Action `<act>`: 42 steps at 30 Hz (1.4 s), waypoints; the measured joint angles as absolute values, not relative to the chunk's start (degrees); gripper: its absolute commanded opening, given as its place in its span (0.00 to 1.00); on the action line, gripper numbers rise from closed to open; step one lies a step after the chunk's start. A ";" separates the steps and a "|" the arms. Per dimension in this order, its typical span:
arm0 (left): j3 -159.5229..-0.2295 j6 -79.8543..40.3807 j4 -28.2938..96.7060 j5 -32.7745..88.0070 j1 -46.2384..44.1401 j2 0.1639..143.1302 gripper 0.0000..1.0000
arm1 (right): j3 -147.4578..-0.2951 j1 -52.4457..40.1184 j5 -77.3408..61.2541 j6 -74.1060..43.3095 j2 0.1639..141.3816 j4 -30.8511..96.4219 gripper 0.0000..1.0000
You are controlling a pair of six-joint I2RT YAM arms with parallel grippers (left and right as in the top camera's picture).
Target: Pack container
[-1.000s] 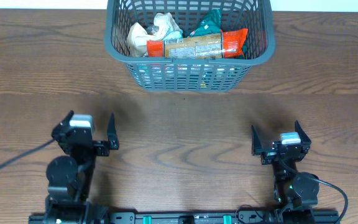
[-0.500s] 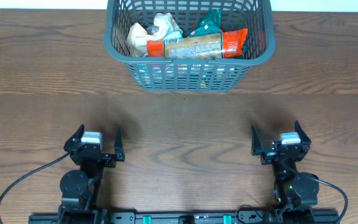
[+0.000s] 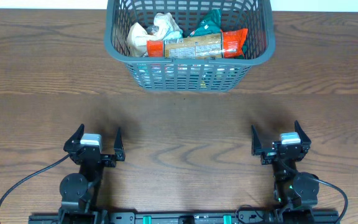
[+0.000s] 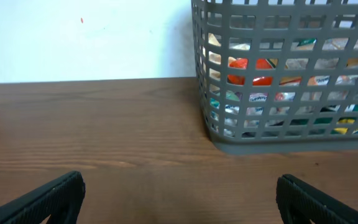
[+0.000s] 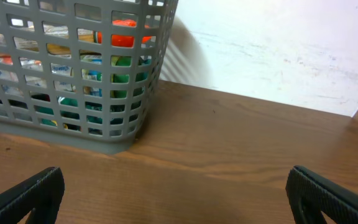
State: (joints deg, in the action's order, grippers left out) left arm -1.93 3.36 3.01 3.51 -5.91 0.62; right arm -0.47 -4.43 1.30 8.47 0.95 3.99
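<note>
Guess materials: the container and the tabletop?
Container: probably moulded plastic, matte grey, judging by the uniform lattice slots and thick rounded rim. Table: brown wood grain with a low sheen. It could be solid wood, veneer or laminate; the pictures don't settle which.

The basket (image 3: pixel 189 74) is dark grey, its walls a lattice of small square slots. Inside it, a long packet (image 3: pixel 197 45) is tan with orange-red ends, with a teal packet (image 3: pixel 209 22) and a cream wrapper (image 3: pixel 143 36). The tabletop (image 3: pixel 179 124) is brown woodgrain. The left hand (image 3: pixel 98 140) and right hand (image 3: pixel 276 138) are black. The wall (image 4: pixel 86 37) is white.
</note>
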 measured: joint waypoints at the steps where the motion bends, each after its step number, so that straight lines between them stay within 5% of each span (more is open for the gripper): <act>1: -1.93 3.01 3.01 3.51 -5.91 0.62 0.99 | -0.47 -4.43 1.32 8.47 0.95 3.99 0.99; 42: -1.91 1.67 2.98 3.51 -6.11 0.62 0.99 | -0.47 -4.43 1.30 8.47 0.95 3.99 0.99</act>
